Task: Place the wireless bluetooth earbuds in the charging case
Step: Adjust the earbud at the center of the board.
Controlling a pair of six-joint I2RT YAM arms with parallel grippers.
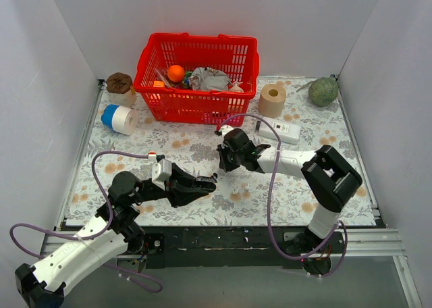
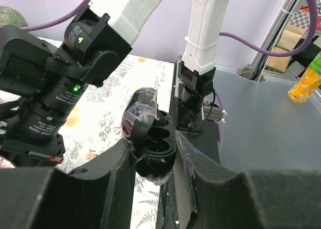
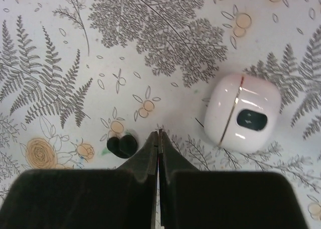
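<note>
Floral tablecloth (image 3: 75, 38); black earbuds (image 3: 122, 145) beside right gripper (image 3: 159, 134), closed and empty: should open first; left gripper (image 1: 208, 183) clamps open case (image 2: 150, 133).

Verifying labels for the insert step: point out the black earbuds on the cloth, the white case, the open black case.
Small glossy black earbuds (image 3: 128, 144): right wrist view, right lobe.
White oval plastic case (image 3: 251, 120): right wrist view, dark window.
Open black plastic charging case (image 2: 156, 140): left wrist view, inner wells.

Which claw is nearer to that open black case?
Left. The left claw is gripping the black case; the right claw, shut and empty, is apart from it, over the tablecloth.
</note>
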